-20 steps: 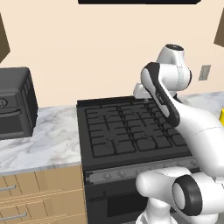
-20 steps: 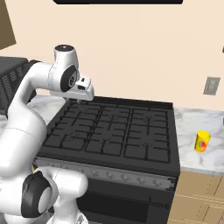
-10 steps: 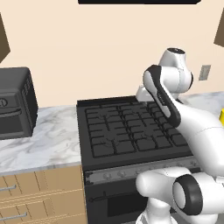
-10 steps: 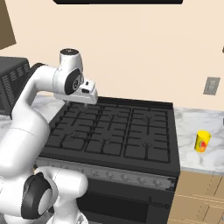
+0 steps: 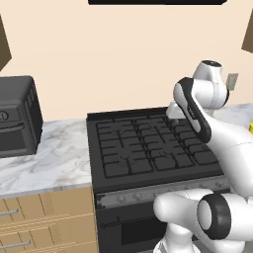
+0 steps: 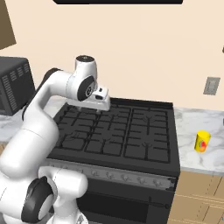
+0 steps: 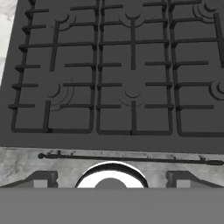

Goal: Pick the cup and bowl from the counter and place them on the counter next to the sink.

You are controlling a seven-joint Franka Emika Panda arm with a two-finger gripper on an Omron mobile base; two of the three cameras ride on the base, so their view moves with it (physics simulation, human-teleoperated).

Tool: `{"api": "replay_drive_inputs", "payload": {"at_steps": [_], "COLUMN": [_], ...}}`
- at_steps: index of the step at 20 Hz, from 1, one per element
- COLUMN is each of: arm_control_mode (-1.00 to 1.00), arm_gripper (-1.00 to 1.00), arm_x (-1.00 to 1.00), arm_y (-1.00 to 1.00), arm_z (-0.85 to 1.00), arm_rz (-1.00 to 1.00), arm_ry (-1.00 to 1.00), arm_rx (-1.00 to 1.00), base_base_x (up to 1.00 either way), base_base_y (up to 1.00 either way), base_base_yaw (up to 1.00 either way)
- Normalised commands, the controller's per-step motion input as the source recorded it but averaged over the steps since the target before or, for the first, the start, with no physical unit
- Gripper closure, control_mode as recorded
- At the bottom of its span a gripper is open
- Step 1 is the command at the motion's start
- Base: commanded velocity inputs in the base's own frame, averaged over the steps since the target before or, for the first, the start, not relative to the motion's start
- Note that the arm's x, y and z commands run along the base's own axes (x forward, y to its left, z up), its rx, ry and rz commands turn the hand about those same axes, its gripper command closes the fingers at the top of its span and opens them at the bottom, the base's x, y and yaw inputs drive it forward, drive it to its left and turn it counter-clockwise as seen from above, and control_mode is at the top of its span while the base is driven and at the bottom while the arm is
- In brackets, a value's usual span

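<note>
You get even, soft rendered light with faint shadows; the black stove (image 6: 118,131) shows no glare, and the low-resolution pictures look slightly soft with no edge warping

The white arm is folded at the elbow, hand pointing downward. The gripper (image 7: 112,177) carries nothing; its 2 fingers (image 7: 41,178) are spread wide.

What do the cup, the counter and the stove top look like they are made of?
The cup: probably glossy plastic or glazed ceramic, uniform bright yellow with a red mark. The counter: polished white marble look, with grey veins. The stove top: matte black metal, likely cast iron grates, dull and dark throughout.
</note>
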Motion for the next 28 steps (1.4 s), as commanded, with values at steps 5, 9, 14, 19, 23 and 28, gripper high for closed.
{"api": "replay_drive_inputs", "payload": {"at_steps": [5,9,14,19,23,28], "arm_control_mode": [-1.00,-1.00,-1.00,-1.00,-1.00,-1.00], "arm_gripper": [-1.00,-1.00,-1.00,-1.00,-1.00,-1.00], "arm_x": [0.00,0.00,0.00,0.00,0.00,0.00], "arm_y": [-0.42,-0.46,-0.52,-0.53,-0.54,-0.59], "arm_z": [-0.11,-0.09,-0.02,0.00,0.00,0.00], "arm_rz": [-0.07,-0.10,-0.09,-0.11,-0.14,-0.14], "arm_ry": [0.08,0.09,0.07,0.04,0.04,0.02], "arm_rx": [0.00,0.00,0.00,0.00,0.00,0.00], "base_base_x": [0.00,0.00,0.00,0.00,0.00,0.00], "base_base_y": [0.00,0.00,0.00,0.00,0.00,0.00], "base_base_yaw": [0.00,0.00,0.00,0.00,0.00,0.00]}}
